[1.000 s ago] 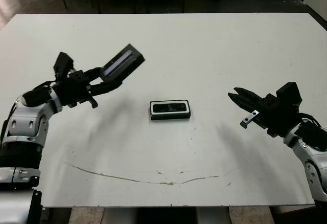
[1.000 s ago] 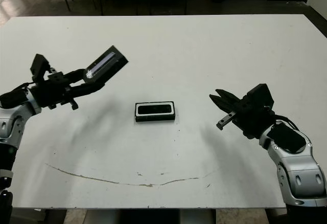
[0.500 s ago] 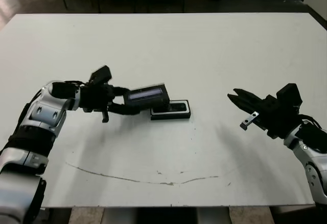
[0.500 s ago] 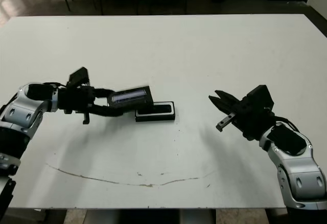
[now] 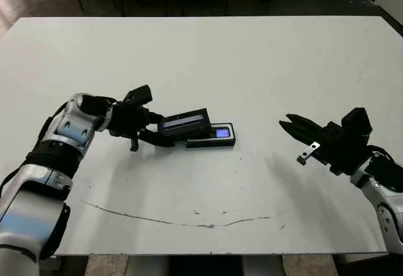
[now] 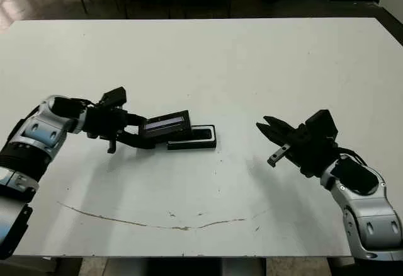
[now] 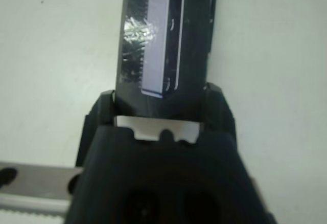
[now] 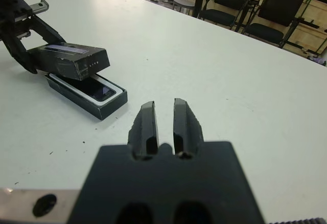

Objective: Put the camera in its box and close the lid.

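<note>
Table (image 5: 264, 55): a white tabletop fills the head views; a thin dark scratch line (image 5: 182, 220) curves across its near part.

Box (image 5: 221, 141): a small shallow tray with black walls and a white lining; it sits flat near the middle of the table, long side running left to right; its left part is covered by the lid, its right part is open to view.

Camera (image 8: 97, 90): a dark glossy bar lying inside the box; only its right end shows past the lid; in the left eye view that end carries a small bluish glint.

Lid (image 5: 184, 123): a flat black cover with a long pale lilac strip on its upper face; it is held tilted over the left half of the box, its right end raised above the tray; whether its lower edge touches the box wall cannot be told.

Left gripper (image 5: 153, 132): reaches in from the left, low over the table; its two black fingers pinch the lid's left end from either side, as the left wrist view shows.

Right gripper (image 5: 296, 126): hangs above bare table, well apart from the box on its right side; its fingers point toward the box, are nearly pressed together with a narrow slit between them, and hold nothing.
</note>
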`<state>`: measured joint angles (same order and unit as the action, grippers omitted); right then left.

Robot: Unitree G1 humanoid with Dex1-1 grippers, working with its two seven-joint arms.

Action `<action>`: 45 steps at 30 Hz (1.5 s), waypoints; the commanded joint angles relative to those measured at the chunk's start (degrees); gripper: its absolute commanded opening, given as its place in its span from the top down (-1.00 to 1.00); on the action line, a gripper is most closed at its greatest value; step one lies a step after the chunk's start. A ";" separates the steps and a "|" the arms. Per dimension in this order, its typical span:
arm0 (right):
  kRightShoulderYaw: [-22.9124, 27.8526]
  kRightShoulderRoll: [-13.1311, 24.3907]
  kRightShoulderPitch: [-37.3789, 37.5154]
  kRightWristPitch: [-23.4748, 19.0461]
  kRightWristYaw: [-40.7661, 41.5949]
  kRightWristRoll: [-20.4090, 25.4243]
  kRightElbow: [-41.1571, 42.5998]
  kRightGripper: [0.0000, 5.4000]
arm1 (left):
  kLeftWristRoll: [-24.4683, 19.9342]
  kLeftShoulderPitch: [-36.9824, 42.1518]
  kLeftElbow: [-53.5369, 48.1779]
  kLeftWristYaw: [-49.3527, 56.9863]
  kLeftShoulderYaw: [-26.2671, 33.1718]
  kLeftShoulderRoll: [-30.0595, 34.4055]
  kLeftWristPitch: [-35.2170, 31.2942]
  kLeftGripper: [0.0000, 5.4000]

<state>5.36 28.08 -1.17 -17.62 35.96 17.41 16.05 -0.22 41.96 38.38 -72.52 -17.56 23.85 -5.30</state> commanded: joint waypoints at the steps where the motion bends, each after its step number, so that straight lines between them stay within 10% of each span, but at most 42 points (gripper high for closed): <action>1: 0.73 0.67 0.94 -0.82 0.17 0.62 -0.35 1.00 | 0.34 -0.08 1.05 -0.20 -0.28 -0.94 1.08 0.57; 45: 0.39 1.05 1.44 -1.07 -0.48 -0.26 -0.07 1.00 | 4.97 -1.34 -3.10 5.32 -5.44 -6.36 -2.86 0.57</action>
<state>5.63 28.21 -0.42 -18.40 35.63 17.78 16.07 3.37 41.41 34.69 -67.13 -21.46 17.86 -6.99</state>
